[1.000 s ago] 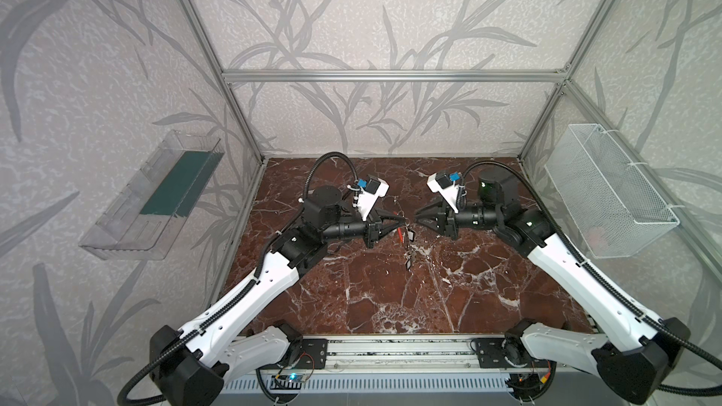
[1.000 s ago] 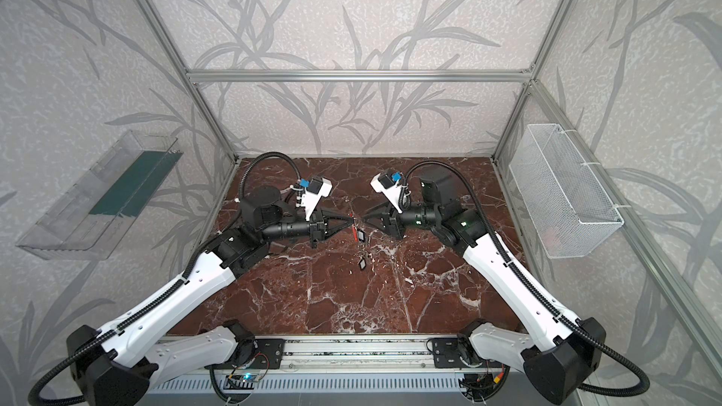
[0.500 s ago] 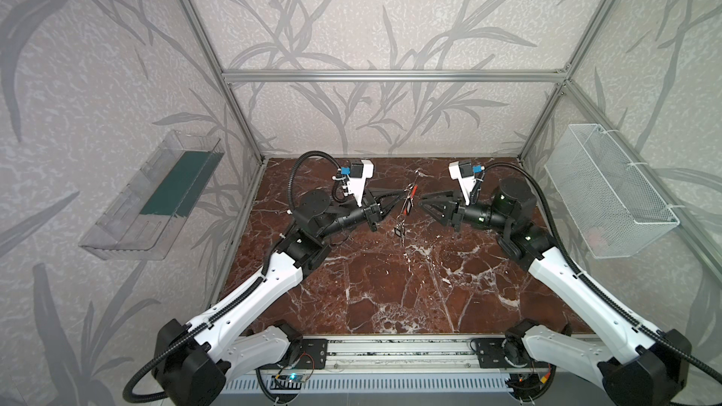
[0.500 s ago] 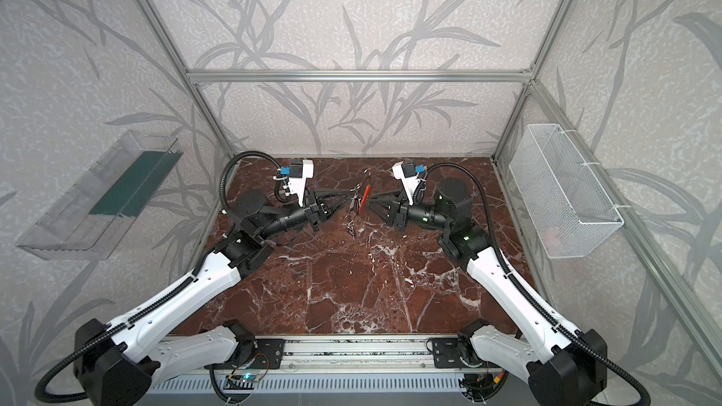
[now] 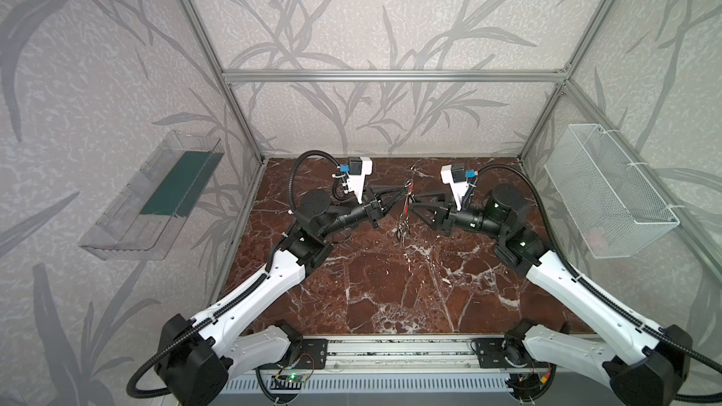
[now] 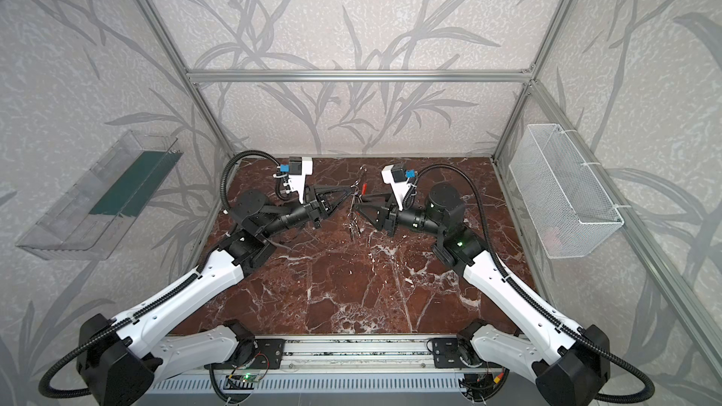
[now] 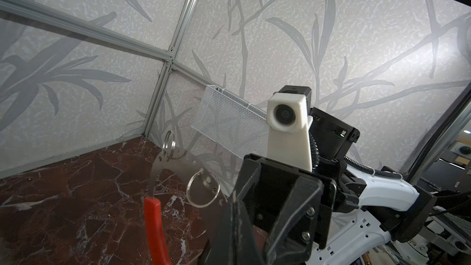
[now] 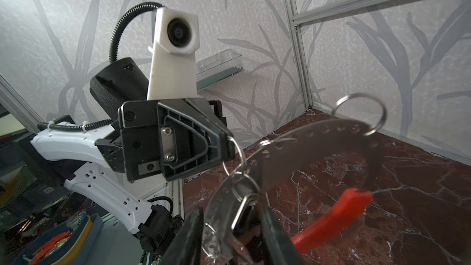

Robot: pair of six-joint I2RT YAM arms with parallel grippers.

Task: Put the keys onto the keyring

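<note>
The keyring (image 8: 318, 133) is up in the air above the brown worktop (image 5: 390, 287), standing on its edge between the two arms. The left fingers (image 8: 216, 137) are squeezed fully shut at its rim, right where a little wire loop (image 8: 240, 156) comes out. I cannot tell if they pinch the flat band or only the loop. The right fingers (image 8: 276, 235) are partly open, one on each side of the band, and do not seem to squeeze anything. The keys (image 5: 401, 230) hang in a small bunch from the low part of the ring. I think the ring is thin, hard metal, so it is light, stiff, smooth and slippery. It should not bend, but it could twist or slide in a pinch, and the keys will swing. The best place to hold looks like the flat band, pinched across its two faces. The red part (image 8: 339, 212) may be less slippery. The thin loops look too small to hold well.
</note>
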